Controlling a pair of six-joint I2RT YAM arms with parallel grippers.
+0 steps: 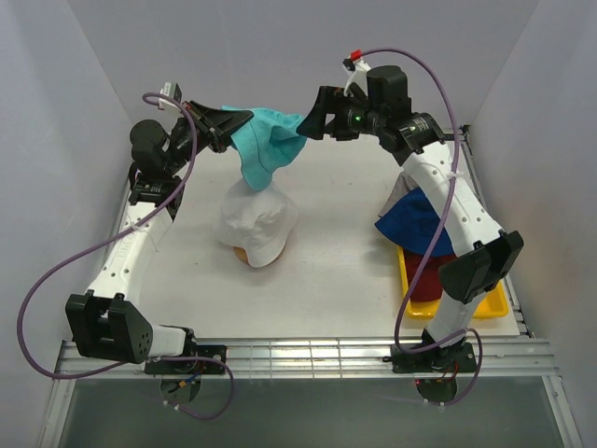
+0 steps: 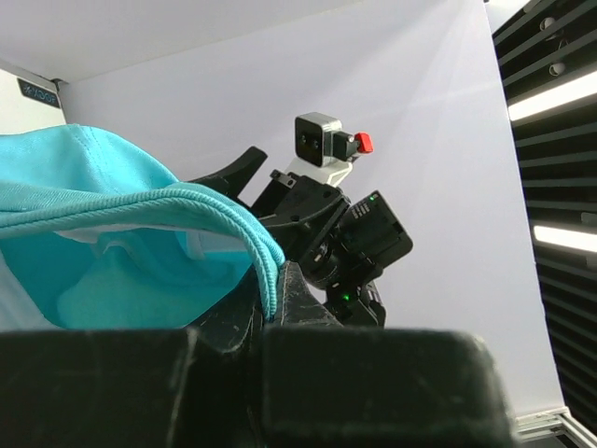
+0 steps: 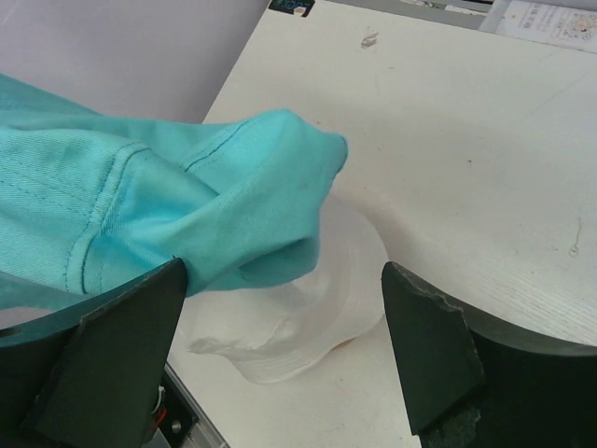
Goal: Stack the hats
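A teal hat (image 1: pixel 266 145) hangs in the air above a white hat (image 1: pixel 256 222), which sits on the wooden stand (image 1: pixel 241 253). My left gripper (image 1: pixel 230 124) is shut on the teal hat's brim (image 2: pixel 269 280), pinched between its fingers. At the hat's right edge my right gripper (image 1: pixel 311 119) stands open. In the right wrist view the teal hat (image 3: pixel 168 205) drapes against the left finger (image 3: pixel 121 345), with the white hat (image 3: pixel 322 308) below between the spread jaws of the right gripper (image 3: pixel 284 271). A navy blue hat (image 1: pixel 415 219) and a dark red hat (image 1: pixel 427 277) lie on the tray.
The yellow tray (image 1: pixel 499 303) sits at the table's right edge under my right arm. White walls enclose the table at the back and on both sides. A metal rail (image 1: pixel 308 353) runs along the near edge.
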